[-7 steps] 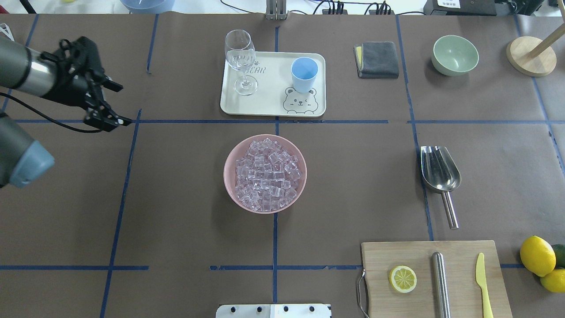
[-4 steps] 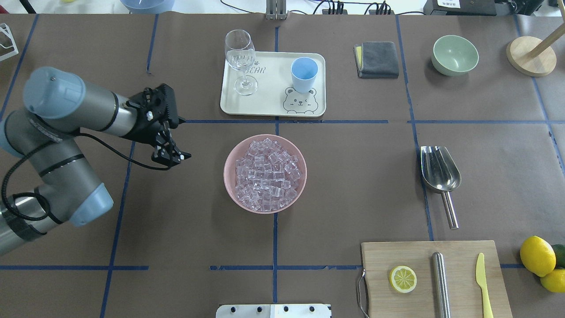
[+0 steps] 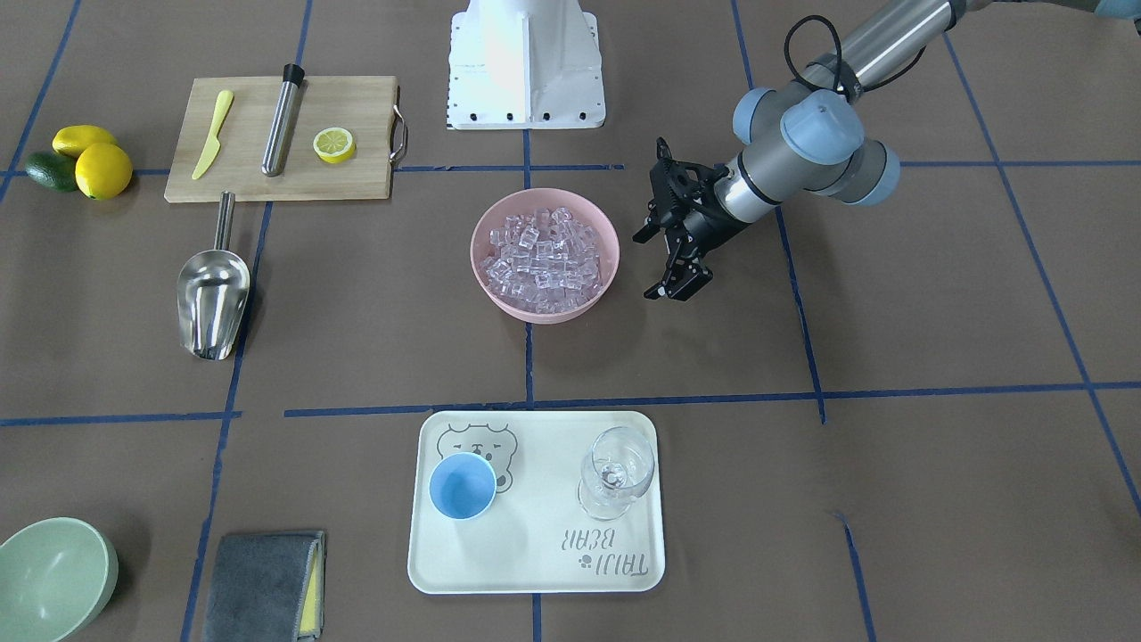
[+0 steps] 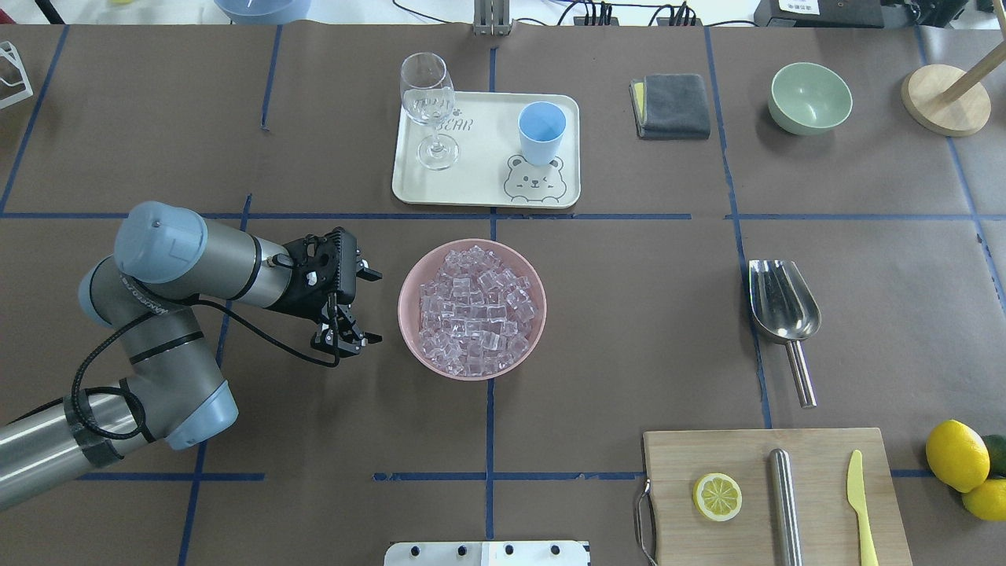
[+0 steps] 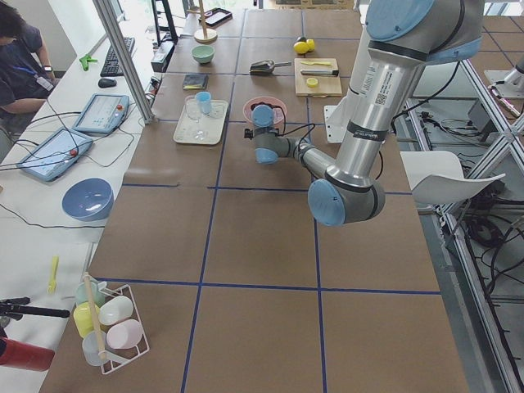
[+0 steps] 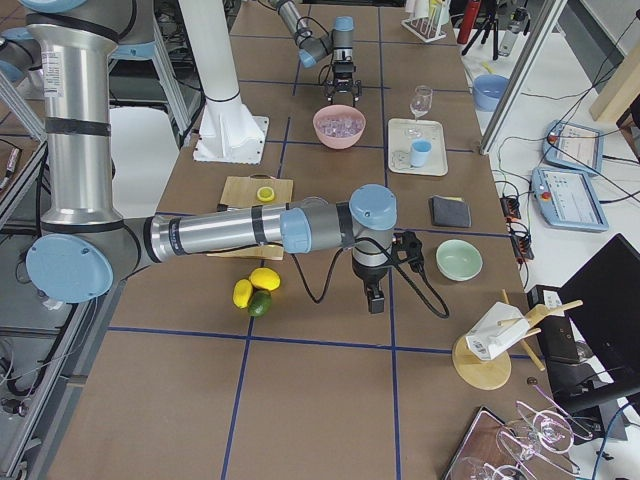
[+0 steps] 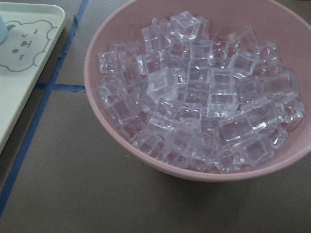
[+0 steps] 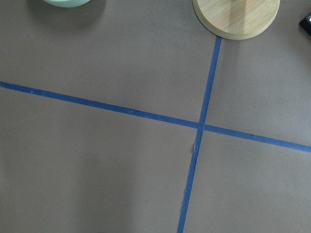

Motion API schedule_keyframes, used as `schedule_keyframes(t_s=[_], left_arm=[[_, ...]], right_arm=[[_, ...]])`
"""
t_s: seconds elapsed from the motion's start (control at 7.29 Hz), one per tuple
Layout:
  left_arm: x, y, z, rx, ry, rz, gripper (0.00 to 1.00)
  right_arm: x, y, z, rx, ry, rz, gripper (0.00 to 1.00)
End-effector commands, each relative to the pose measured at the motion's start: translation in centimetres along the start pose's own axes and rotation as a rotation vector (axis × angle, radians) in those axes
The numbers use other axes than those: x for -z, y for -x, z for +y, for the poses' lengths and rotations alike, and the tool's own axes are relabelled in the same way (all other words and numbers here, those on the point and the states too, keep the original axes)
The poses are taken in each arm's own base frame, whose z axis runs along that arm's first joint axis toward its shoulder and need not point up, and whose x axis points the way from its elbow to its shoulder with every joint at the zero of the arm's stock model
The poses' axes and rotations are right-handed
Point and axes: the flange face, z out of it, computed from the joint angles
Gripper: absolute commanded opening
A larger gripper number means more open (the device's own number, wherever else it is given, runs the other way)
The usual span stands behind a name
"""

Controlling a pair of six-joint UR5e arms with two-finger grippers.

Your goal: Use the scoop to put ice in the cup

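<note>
Pincer news first: my left pincer (image 4: 369, 306) was way up in the upper left of the overhead frame a second ago. Now it's swung down and sits just beside the left rim of the round pink bowl (image 4: 406, 283), not touching it, with the fingers spread wide and nothing in them.

The heap of small clear glassy ice cubes (image 4: 475, 310) fills that bowl at frame centre, and my wrist view looks straight into it. My guess is this arm is here to steady the bowl, since the shiny stainless-steel scoop (image 4: 782, 303) lies flat at middle right, well apart from the bowl. The small round light-blue cup (image 4: 541, 130) stands upright and empty on the cream bear-print tray (image 4: 487, 189) above the bowl, next to a clear stemmed wine glass (image 4: 428, 102). So I'd say no scooping has started.

My right pincer (image 6: 373, 295) only shows in the right-side view, hanging over bare desk near the pale green bowl (image 6: 459, 259). It's spread wide.

The desk (image 4: 314, 440) is covered in brown paper with a blue tape grid. Lower right of the overhead view there's a wooden cutting board (image 4: 817, 511) with a lemon half (image 4: 717, 496), a steel cylinder (image 4: 783, 507) and a yellow knife (image 4: 860, 503).

In the left-side view a white side bench (image 5: 33, 237) runs down the left with tablets (image 5: 102, 112), and a person (image 5: 16, 57) sits at upper left.
</note>
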Motion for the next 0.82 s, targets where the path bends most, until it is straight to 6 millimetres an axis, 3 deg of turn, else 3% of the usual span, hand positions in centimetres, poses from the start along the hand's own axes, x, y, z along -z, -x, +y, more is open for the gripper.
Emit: schedule_keyframes(t_s=[0.0,0.14,0.69], left_arm=[[-1.2,-0.7,1.3,-0.045,-0.083,0.003,1.00],[-1.9,-0.2,0.1,-0.045,-0.093,0.001,1.00],[-2.2,0.0,-1.1,-0.010,-0.107,0.004,1.00]], right_arm=[[0.0,0.2,0.0,-0.001,0.000,-0.017,1.00],[0.0,0.4,0.1,-0.001,-0.001,-0.035,1.00],[0.3,0.8,-0.1,-0.001,-0.008,-0.045,1.00]])
